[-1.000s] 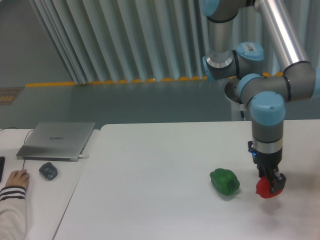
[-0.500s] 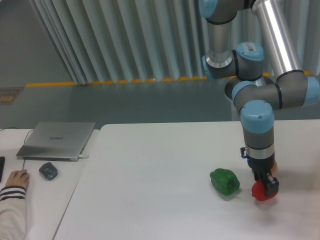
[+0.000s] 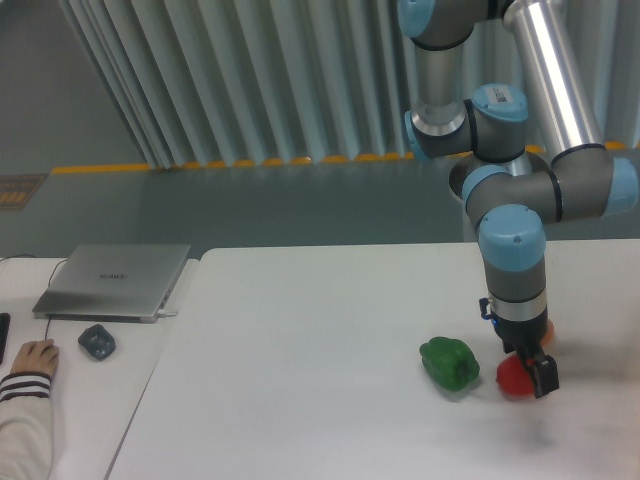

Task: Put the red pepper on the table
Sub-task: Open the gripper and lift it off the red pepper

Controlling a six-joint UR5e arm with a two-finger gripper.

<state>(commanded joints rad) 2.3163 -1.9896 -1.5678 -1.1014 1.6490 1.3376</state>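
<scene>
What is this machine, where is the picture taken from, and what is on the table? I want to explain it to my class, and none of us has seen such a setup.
This is a robot arm of grey tubes and blue joints, filmed by one fixed camera facing the table. At the arm's end is its tool, two fingers that pinch things. They are closed on a red pepper, low at the white table. Just beside it lies a green pepper; a small orange ball peeks out behind the arm. On a smaller desk to the left are a closed laptop, a mouse and a person's hand.
</scene>
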